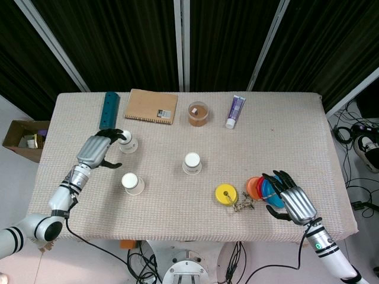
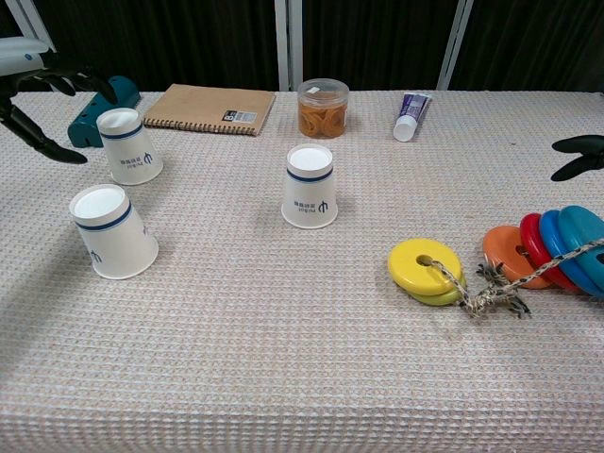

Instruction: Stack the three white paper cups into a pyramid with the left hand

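Left hand reaching for the far-left paper cup, nothing stacked yet.

The tabletop [image 1: 177, 189] is carrying three upside-down cups standing well apart: the far-left cup [image 2: 130, 145], the near-left cup [image 2: 112, 230] and the middle cup [image 2: 310, 186]. The left hand [image 1: 98, 148] is hovering beside the far-left cup, fingers apart, holding nothing; the right hand [image 1: 293, 198] is hovering spread and idle by the coloured rings [image 2: 538, 247]. A notebook [image 1: 151, 106], teal block [image 1: 109, 109], jar [image 1: 198, 113] and tube [image 1: 235, 110] are lining the far edge, clear of the cups.
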